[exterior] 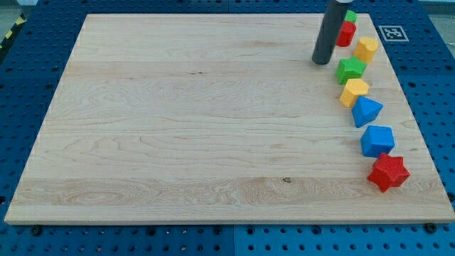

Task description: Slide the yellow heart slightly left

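Wooden board (199, 121) with coloured blocks lined along the view's right edge.
My tip (322, 62), a bare rod gripping nothing, rests just left of the green star (350, 70). Two yellow blocks (366, 48) (353, 92) flank that star; which one is the heart is unclear.

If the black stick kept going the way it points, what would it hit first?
My tip points straight down, so it would meet the board first, and already seems to touch it. No block lies under it; the green star sits just to the view's right.
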Controlling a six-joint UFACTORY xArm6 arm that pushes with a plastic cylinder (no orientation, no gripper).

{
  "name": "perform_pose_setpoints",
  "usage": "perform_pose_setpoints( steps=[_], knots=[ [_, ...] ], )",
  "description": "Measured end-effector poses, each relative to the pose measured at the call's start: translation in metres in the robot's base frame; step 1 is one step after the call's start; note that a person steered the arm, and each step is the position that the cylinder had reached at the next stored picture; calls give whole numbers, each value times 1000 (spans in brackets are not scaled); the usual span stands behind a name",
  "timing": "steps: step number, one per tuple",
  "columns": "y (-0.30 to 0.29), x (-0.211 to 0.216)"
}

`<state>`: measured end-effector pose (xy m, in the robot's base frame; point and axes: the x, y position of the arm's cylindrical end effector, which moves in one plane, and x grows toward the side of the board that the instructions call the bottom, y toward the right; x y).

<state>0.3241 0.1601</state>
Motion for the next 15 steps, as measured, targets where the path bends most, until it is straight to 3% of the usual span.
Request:
perform_pose_setpoints(
  steps=[2,3,5,6,7,9,15],
  knots=[
    [2,-119],
    [19,-133],
    [131,-133],
    [144,-109],
    [144,-66],
    [144,-22],
    [116,-9]
  ],
)
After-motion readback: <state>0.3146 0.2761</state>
